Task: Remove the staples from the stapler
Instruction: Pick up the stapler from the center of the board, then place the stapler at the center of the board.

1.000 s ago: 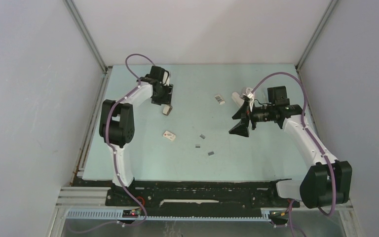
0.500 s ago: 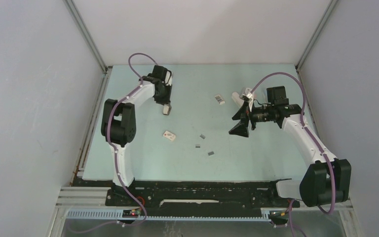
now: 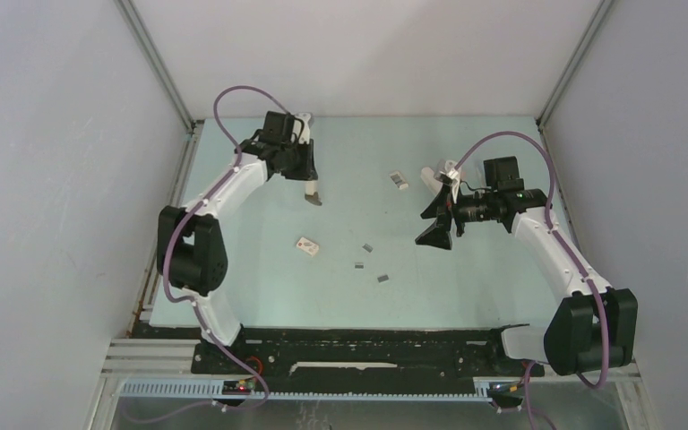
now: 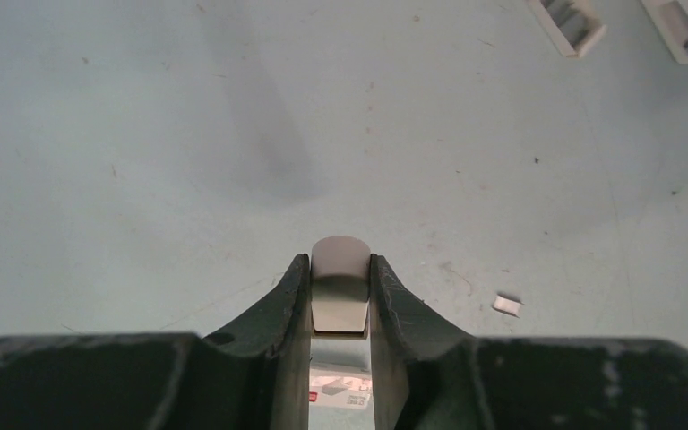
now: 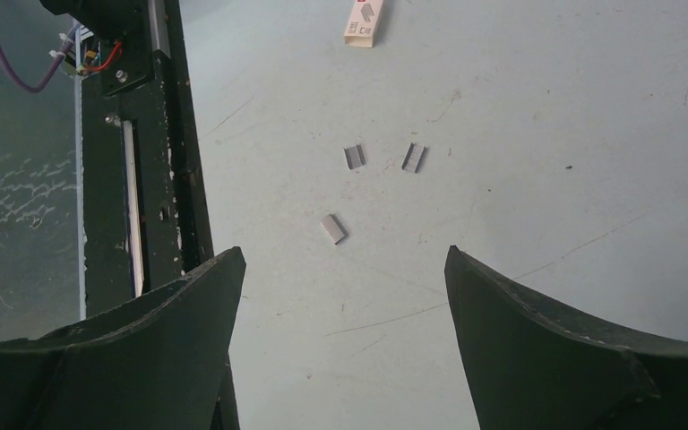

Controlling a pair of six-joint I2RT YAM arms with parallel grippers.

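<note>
Pale grey walls (image 3: 54, 179) close in a light green table (image 3: 358, 143) marked with faint scuffs and specks. The left arm (image 3: 224, 184) reaches toward the far left of the table, and its left gripper (image 4: 340, 278) is clamped narrowly on a small pale round-ended piece (image 4: 339, 269), held clear above the surface with its rounded end pointing away from the wrist. The right gripper (image 5: 345, 260) gapes wide with nothing between its fingers. A white box with red marks (image 3: 307, 246) lies left of centre, and another white box (image 3: 399, 180) lies farther back. The staples (image 3: 367, 247) are three short dark-grey strips lying on the table between the arms, well apart from both grippers, in a loose line slanting toward the near right. Their long axes run roughly left to right. A second ago the left gripper stood wider and lower around the piece; it has since closed and lifted, while the right arm, boxes and staples have not moved.
</note>
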